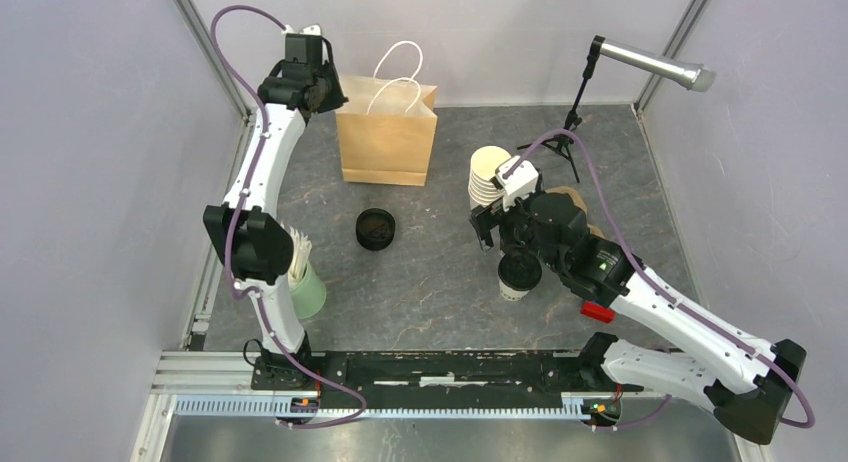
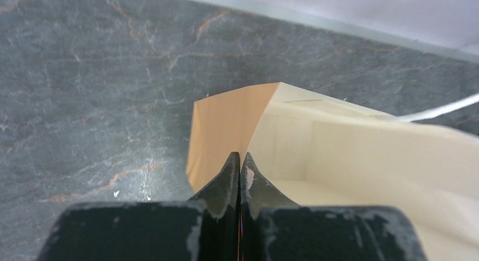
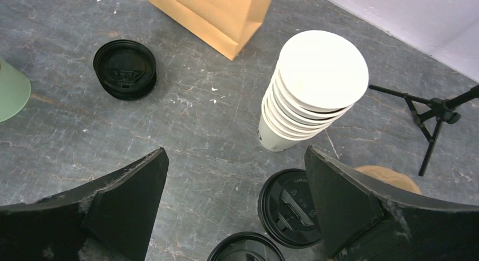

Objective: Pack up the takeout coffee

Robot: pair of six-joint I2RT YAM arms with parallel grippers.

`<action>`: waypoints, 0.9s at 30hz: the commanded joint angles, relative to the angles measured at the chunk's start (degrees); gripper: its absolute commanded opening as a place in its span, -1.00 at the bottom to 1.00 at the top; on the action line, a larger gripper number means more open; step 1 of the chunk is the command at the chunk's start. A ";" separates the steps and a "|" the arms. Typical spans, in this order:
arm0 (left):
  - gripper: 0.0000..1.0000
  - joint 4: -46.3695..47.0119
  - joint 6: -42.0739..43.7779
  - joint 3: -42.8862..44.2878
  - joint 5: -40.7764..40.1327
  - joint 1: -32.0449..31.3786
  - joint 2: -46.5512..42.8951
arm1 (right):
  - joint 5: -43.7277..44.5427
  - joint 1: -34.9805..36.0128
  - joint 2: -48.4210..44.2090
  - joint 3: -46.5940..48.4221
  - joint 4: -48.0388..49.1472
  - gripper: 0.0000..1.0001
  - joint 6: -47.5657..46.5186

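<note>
Handling: we judge the takeout coffee (image 3: 291,207) light, thin-walled and crushable; take it mid-wall, gently.
Left hand (image 2: 240,159): clamped on the paper bag (image 2: 226,125) rim.
Right hand (image 3: 234,159): spread apart, empty.

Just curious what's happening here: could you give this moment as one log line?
left tool: shut on brown paper bag rim | right tool: open above black-lidded white paper cups

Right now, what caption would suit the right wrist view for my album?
Open right gripper hovers above two lidded coffees, stacked empty cups, spare lids and a paper bag beyond.
</note>
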 commanded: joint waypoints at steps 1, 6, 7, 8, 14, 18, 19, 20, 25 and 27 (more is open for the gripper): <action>-0.95 2.41 -0.84 6.13 1.98 -0.39 -3.25 | 4.84 -0.16 -1.08 4.62 -0.14 0.96 -0.26; -0.95 0.90 -1.25 8.63 3.24 -0.81 -5.66 | 12.06 -0.15 -1.76 7.66 -2.36 0.96 1.62; -0.95 0.25 -1.55 9.21 3.69 -0.91 -6.10 | 13.54 -0.18 -1.93 8.33 -2.74 0.96 1.91; -0.95 -0.75 -1.98 9.61 3.94 -1.07 -6.80 | 15.01 -0.17 -2.17 9.04 -3.15 0.96 2.27; -0.95 -3.67 -5.84 6.14 8.50 -3.02 -12.81 | 20.28 -0.17 -4.01 10.25 -3.46 0.96 2.70; -0.95 -8.93 -6.80 5.54 10.24 -5.62 -15.26 | 22.29 -0.17 -4.79 11.28 -5.30 0.96 2.62; -0.95 -10.23 -6.44 5.21 11.25 -6.26 -15.99 | 23.20 -0.17 -5.07 11.40 -5.80 0.96 2.82; -0.95 -11.42 -5.98 4.95 11.74 -7.01 -16.48 | 24.48 -0.13 -5.52 11.49 -6.21 0.96 3.32; -0.95 -16.57 -3.06 0.41 18.05 -8.43 -20.76 | 28.64 -0.17 -8.34 11.17 -7.03 0.96 7.16; -0.95 -19.53 -1.51 -1.70 19.57 -8.96 -22.31 | 28.44 -0.14 -8.87 11.61 -7.68 0.96 8.74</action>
